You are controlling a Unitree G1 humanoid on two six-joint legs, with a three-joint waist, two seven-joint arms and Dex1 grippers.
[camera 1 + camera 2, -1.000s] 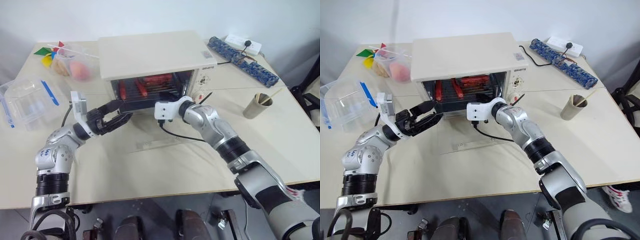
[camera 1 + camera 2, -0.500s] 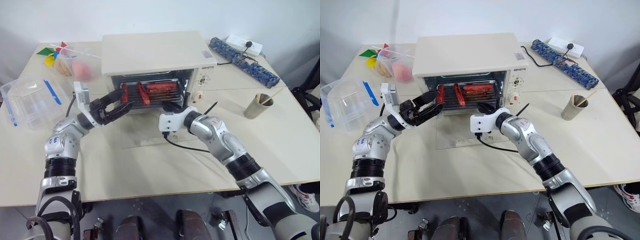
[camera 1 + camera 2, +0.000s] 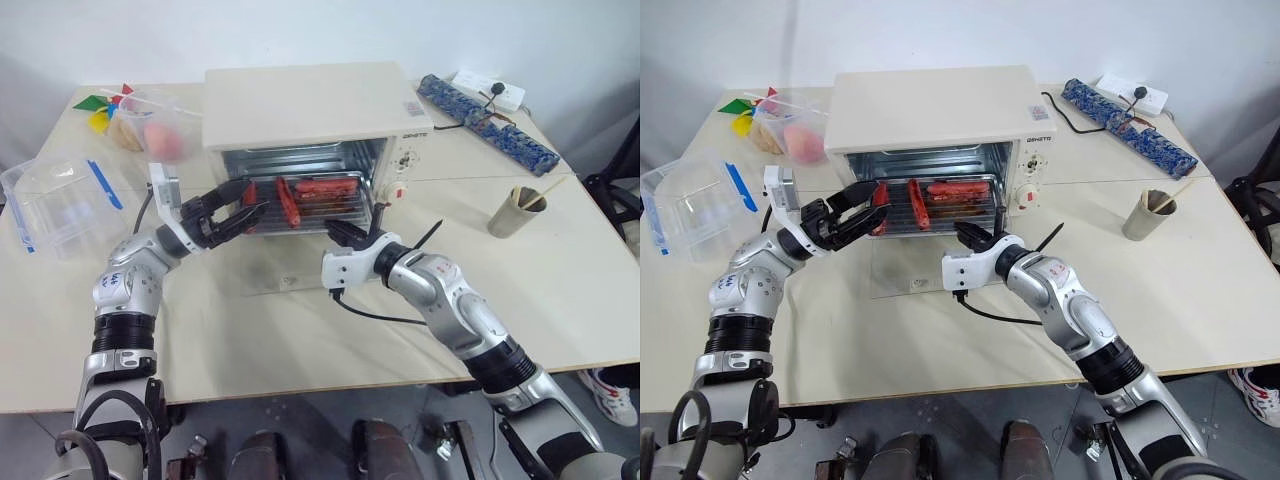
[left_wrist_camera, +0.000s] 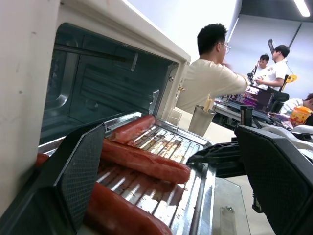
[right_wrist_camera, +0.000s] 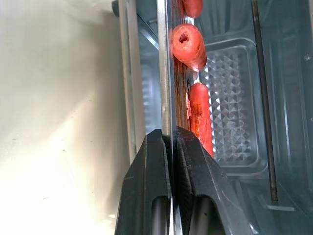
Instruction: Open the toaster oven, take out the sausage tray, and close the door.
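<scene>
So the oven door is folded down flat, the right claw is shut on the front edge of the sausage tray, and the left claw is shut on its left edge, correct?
Not quite: the left claw is wide open beside the sausage tray, not gripping it; the left wrist view shows its fingers spread. The rest holds: the door lies flat and the right claw is shut on the tray's front edge.

Left pincer [image 3: 232, 208] spread wide; right pincer [image 5: 171, 142] clamped.

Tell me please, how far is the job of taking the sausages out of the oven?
Done: the clear glass door lies open flat before the cream-white boxy toaster oven. In hand: the right gripper is shut on the front rim of the silver metal sausage tray, which sits partly out; the left gripper is open at its left end. Left: lifting the tray out, closing the door.
</scene>
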